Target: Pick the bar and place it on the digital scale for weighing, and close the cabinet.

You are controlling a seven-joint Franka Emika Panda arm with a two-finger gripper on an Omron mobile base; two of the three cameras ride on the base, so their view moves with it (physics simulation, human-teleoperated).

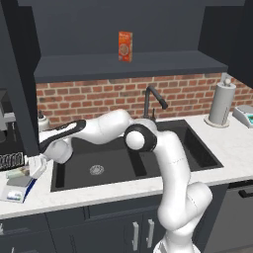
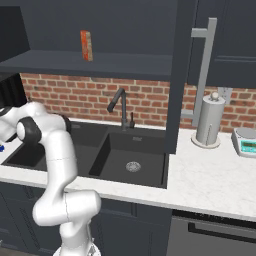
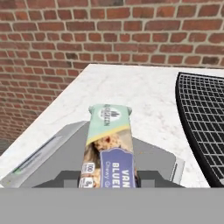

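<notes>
The end effector (image 1: pixel 35 167) is closed on the bar (image 3: pixel 109 146), gripping it by its near end so that the wrapper juts forward over the digital scale (image 3: pixel 52 162). Holding it low and lengthwise this way probably serves to lay it flat on the grey weighing plate rather than drop it. In the left base view the arm reaches out toward 9 o'clock, its hand hanging just above the scale (image 1: pixel 17 188) at the far left of the desk (image 1: pixel 232 148); whether the bar already touches the plate cannot be told. A black wire rack (image 3: pixel 203 127) lies at 3 o'clock of the scale in the hand view.

The desk is pale marble-like stone, with a dark sink (image 1: pixel 123 163) let into it and a black tap (image 1: pixel 154 101) behind. A red brick wall (image 1: pixel 99 96) backs it. The cabinet (image 2: pixel 175 75) stands open, its door edge and long silver handle (image 2: pixel 204 70) swung out over the desk, so closing it is not yet done. An orange box (image 1: pixel 125 46) stands upright on the cabinet shelf, and a paper towel roll (image 1: pixel 221 104) stands at 3 o'clock of the sink.
</notes>
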